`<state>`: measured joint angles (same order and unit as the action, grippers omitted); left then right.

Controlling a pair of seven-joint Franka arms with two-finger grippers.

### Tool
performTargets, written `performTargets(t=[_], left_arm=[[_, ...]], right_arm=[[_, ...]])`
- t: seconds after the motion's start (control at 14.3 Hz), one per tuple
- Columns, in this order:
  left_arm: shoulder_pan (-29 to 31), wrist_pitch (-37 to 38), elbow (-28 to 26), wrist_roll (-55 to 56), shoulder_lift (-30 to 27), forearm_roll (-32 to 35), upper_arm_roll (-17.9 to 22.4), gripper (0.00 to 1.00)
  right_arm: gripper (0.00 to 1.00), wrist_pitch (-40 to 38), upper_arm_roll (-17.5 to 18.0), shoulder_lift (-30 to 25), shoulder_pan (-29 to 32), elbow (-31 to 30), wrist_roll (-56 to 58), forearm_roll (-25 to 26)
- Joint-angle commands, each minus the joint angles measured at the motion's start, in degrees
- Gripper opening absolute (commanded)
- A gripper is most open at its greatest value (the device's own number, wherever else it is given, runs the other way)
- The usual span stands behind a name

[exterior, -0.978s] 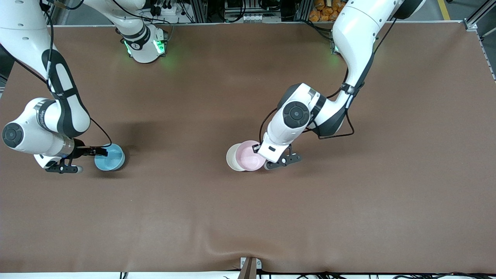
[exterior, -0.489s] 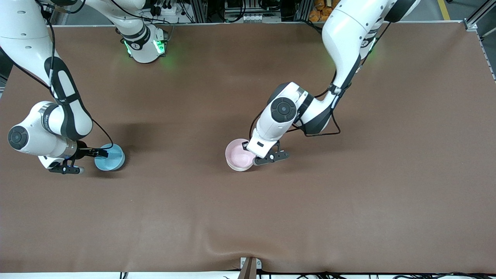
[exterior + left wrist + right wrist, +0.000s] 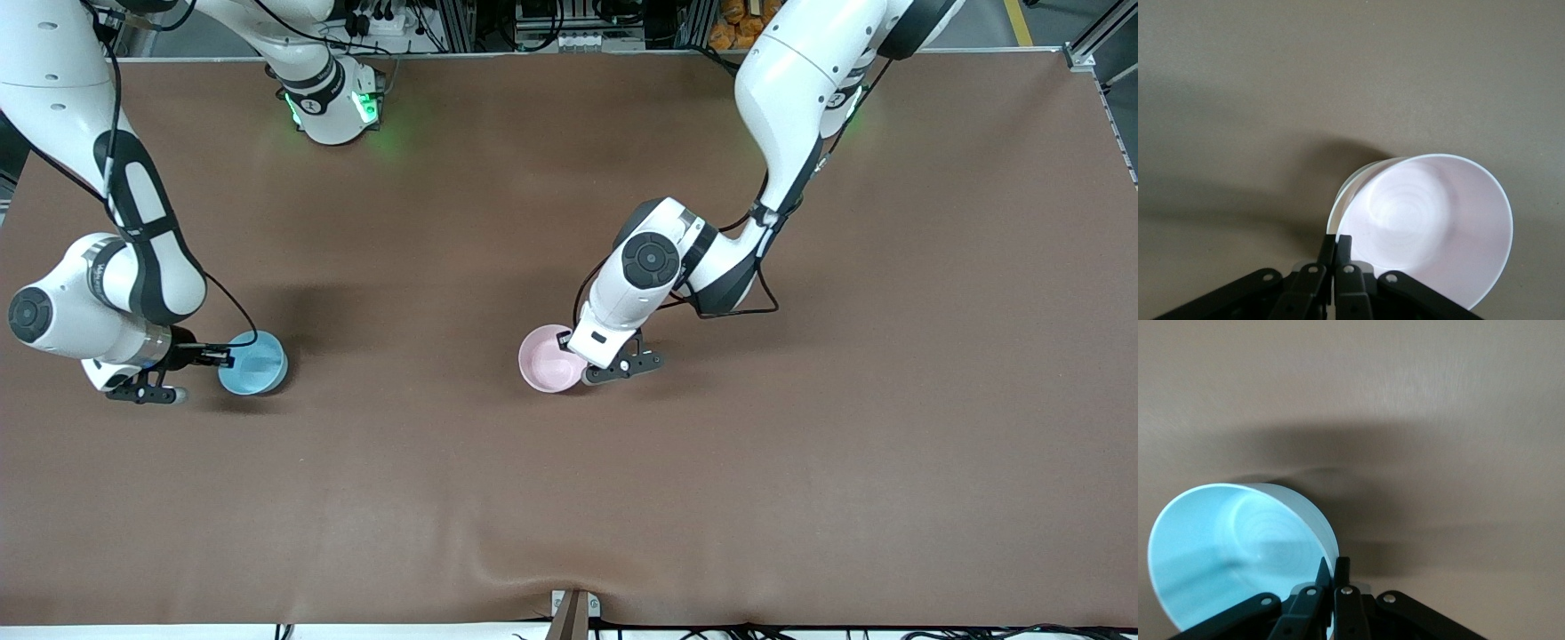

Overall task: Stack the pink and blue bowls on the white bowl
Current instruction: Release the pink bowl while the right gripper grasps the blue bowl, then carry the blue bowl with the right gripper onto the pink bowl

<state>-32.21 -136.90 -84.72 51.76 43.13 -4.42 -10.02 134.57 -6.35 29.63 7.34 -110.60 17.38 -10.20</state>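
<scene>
While the left hand (image 3: 594, 360) pinches the pink bowl (image 3: 549, 359) by its rim, fingers closed on the wall, that bowl sits nested in the white bowl (image 3: 1346, 193) near bench centre; only a white edge shows in the left wrist view. Step in hand: pink placement, approx. done. Next move calls for the left hand to release and lift clear. Right hand (image 3: 206, 359) is closed on the rim of the blue bowl (image 3: 254, 363), toward the right arm's end of the bench; it must then carry this over the stack.

A pale pink bowl (image 3: 549, 359), a light sky-blue bowl (image 3: 256, 363), a plain brown table (image 3: 800, 462).
</scene>
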Motion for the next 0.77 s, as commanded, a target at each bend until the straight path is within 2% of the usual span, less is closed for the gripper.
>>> performTargets(t=[0.0, 0.21, 0.28, 0.35, 0.42, 0.56, 0.7], left_arm=[[-1.01, -1.44, 1.31, 0.62, 1.52, -0.33, 0.62, 0.00], [-0.92, -1.79, 1.22, 0.53, 2.31, -0.32, 0.62, 0.01], [-0.75, -1.79, 1.22, 0.53, 2.40, -0.41, 0.62, 0.27], [-0.57, -1.79, 1.22, 0.97, 2.31, -0.59, 0.53, 0.89], [-0.74, -1.79, 1.31, 0.97, 2.05, -0.59, 0.62, 1.00], [-0.57, -1.79, 1.40, 1.49, 0.74, -0.59, 0.62, 1.00], [0.31, -0.83, 1.23, 1.67, -1.20, -0.33, 0.71, 1.00]], right_arm=[[0.00, -0.27, 0.46, -0.80, 0.57, 1.26, 3.27, -1.40], [0.00, -5.43, 0.64, -4.65, 0.05, 2.14, 4.33, -1.40], [0.00, -8.07, 0.90, -5.89, -0.13, 2.93, 4.16, -1.48], [0.00, -10.18, 1.51, -6.51, -0.48, 4.15, 4.07, -1.57], [0.00, -11.86, 2.47, -6.60, -0.48, 5.12, 3.81, -2.10], [0.00, -13.19, 5.02, -6.78, -0.57, 5.83, 2.76, -5.60], [0.00, -13.28, 6.26, -6.78, -2.93, 5.66, -2.67, -6.41]])
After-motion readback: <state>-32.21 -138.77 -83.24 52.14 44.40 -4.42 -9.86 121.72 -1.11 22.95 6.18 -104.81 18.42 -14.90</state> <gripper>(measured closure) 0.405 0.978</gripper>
